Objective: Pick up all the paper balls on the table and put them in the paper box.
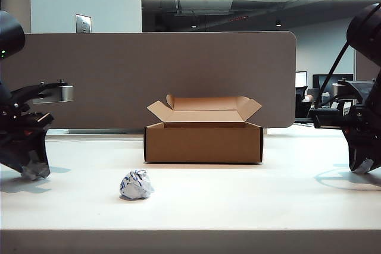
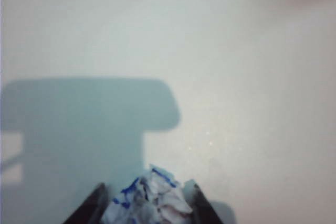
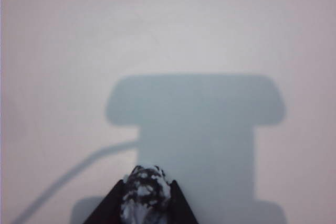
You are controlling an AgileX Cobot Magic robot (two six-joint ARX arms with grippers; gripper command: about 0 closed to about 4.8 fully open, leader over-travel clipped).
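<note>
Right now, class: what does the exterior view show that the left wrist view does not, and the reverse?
Only the exterior view shows the box, the loose ball in front of it, the partition and the right gripper low at the table's right side. Only the left wrist view shows up close a ball wedged between the left gripper's fingers, with blue print on it. Both show the white table and the left gripper.

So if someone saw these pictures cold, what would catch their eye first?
The open paper box stands mid-table, with one paper ball lying loose in front of it. At each table end a gripper is down low, the left gripper and right gripper each with a paper wad between its fingers.
</note>
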